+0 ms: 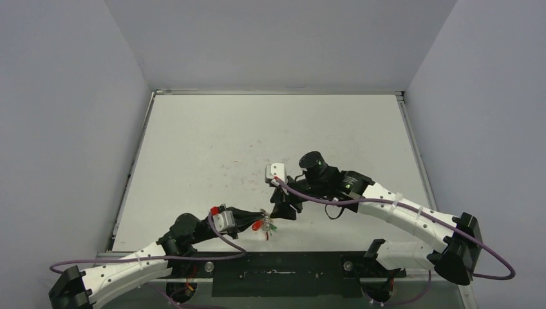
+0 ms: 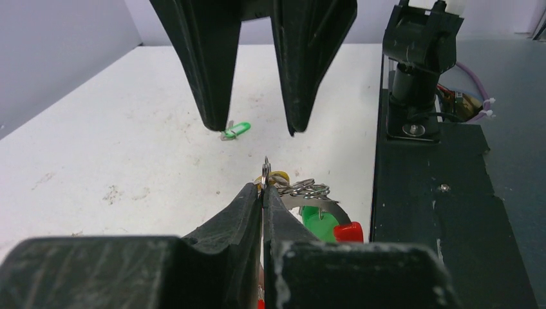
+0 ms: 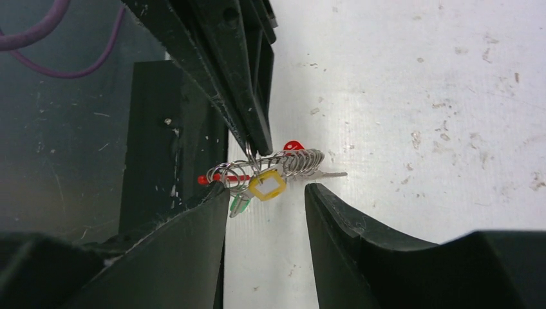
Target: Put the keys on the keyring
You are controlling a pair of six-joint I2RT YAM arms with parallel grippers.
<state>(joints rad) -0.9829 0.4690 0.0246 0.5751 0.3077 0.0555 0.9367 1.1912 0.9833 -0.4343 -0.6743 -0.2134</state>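
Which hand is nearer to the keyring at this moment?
Left. The left hand is shut on the keyring, pinching its wire. The right hand is open, close beside the keyring, gripping nothing.

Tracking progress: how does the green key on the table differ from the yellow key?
The green key lies alone on the table, apart from the keyring; the yellow key hangs from its coils. The green key's head is slim, the yellow key's squarish. Both have plastic heads.

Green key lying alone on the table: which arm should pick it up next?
Probably the right. The right gripper is open, holds nothing and hangs high over the table. The left gripper is shut on the keyring, so it is busy.
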